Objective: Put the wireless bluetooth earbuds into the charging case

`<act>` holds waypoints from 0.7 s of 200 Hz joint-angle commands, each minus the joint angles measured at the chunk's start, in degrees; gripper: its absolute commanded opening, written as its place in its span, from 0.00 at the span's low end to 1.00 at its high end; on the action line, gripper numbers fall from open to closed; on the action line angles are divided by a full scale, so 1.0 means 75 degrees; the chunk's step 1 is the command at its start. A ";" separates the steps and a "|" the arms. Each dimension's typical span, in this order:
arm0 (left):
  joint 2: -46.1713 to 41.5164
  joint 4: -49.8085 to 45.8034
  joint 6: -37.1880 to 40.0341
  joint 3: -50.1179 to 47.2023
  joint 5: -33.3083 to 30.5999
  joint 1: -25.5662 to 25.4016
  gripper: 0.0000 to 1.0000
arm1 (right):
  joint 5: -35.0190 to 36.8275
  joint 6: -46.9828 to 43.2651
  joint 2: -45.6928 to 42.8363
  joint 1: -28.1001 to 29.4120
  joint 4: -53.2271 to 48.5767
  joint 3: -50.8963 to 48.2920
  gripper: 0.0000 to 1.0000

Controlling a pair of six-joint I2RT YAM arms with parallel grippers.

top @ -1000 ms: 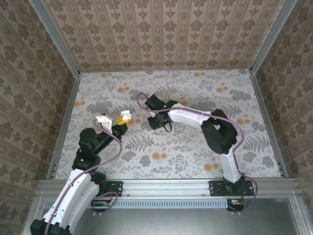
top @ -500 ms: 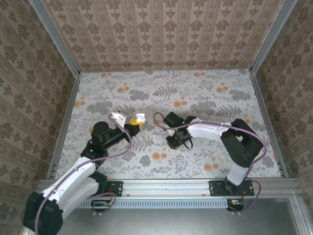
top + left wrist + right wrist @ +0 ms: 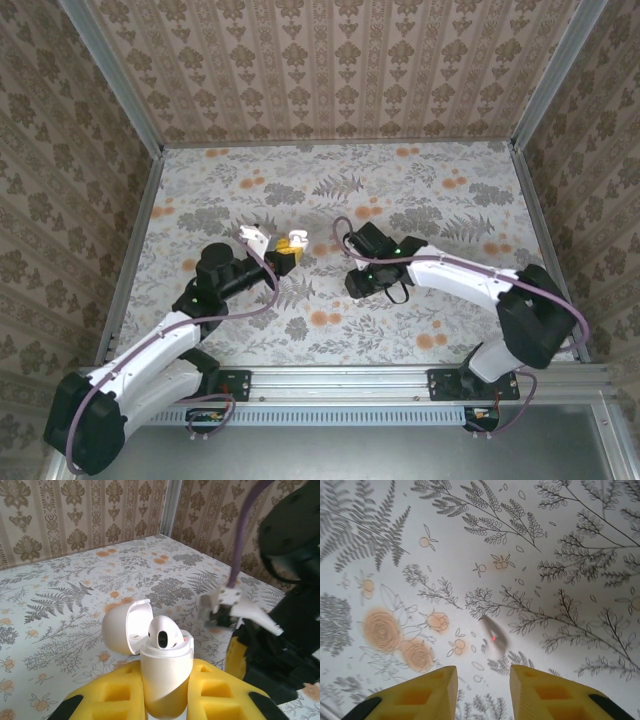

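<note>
The charging case is white, pinched narrow and upright in the left end effector, above the surface. Its lid is flipped open and one white earbud is seated inside. The second earbud lies loose on the surface just ahead of the right end effector, whose yellow fingers are partly apart with nothing between them. The step in hand looks like picking up that bud. Centre the gap over it, turn to pinch across the narrow body, come down low and close gently, since a small smooth bud may skid. No brand, label or writing is readable.
</note>
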 commanded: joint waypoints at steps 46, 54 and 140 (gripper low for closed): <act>0.0134 0.0376 -0.0054 0.0059 -0.0301 -0.0032 0.06 | -0.0287 0.1975 0.0161 0.0781 0.1655 -0.1097 0.20; 0.0151 0.0389 -0.0064 0.0059 -0.0301 -0.0039 0.06 | -0.0259 0.2004 0.0285 0.0790 0.1758 -0.1142 0.19; 0.0326 0.0475 -0.0181 0.0032 -0.0419 -0.0089 0.06 | 0.0673 0.1719 0.1089 0.0520 0.0978 -0.0914 0.14</act>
